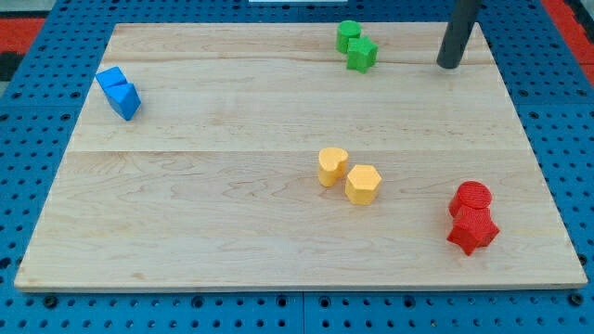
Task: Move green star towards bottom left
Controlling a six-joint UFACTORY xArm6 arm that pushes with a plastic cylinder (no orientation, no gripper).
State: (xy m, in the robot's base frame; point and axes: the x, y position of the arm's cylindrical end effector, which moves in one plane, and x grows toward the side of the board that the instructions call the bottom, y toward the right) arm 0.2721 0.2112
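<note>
Two green blocks touch near the view's top centre. The lower-right one [362, 53] looks like the green star; the upper-left one [348, 33] is rounder. My tip [449, 65] is the end of a dark rod coming down from the view's top right. It rests on the board to the right of the green blocks, about a hand's width from the star, touching nothing.
Two blue blocks [119, 91] sit together at the view's upper left. A yellow heart [332, 166] and a yellow hexagon [363, 184] sit right of centre. A red cylinder [471, 197] and a red star [473, 230] sit at lower right. The wooden board [186, 204] lies on a blue pegboard.
</note>
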